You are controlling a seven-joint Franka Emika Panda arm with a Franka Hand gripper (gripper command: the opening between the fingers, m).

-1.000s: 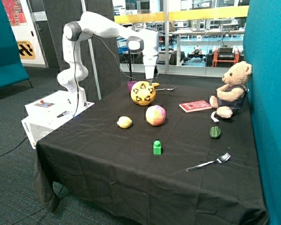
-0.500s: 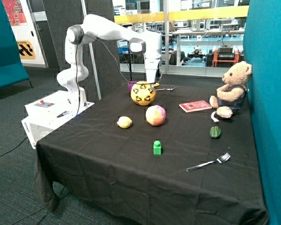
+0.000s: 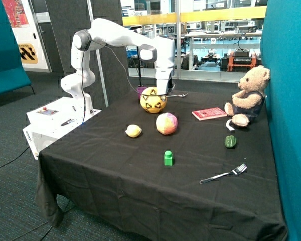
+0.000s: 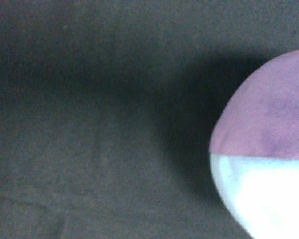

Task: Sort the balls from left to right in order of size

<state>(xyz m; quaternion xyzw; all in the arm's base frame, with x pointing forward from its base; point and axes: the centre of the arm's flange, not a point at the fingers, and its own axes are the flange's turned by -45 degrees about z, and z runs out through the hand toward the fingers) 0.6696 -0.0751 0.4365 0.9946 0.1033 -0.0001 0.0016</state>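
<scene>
Three balls lie on the black tablecloth point(image 3: 115, 186). A large yellow ball with black triangles point(image 3: 153, 99) is at the back. A medium pink and yellow ball point(image 3: 166, 123) lies nearer the front, with a small yellow ball point(image 3: 133, 130) beside it toward the robot's base. My gripper point(image 3: 164, 91) hangs low, right behind the large yellow ball on the side toward the spoon, close to or touching it. In the wrist view a rounded ball surface point(image 4: 269, 159) fills one corner over dark cloth point(image 4: 89, 124).
A purple cup point(image 3: 141, 91) and a spoon point(image 3: 177, 95) lie behind the large ball. A red book point(image 3: 209, 113) and a teddy bear point(image 3: 248, 96) are at the far side. A green block point(image 3: 168, 157), a green object point(image 3: 230, 141) and a fork point(image 3: 223, 174) lie toward the front.
The arm has swung toward the spoon side and lowered the gripper behind the large yellow ball. The ball's black pattern looks the same; the other balls have not moved.
</scene>
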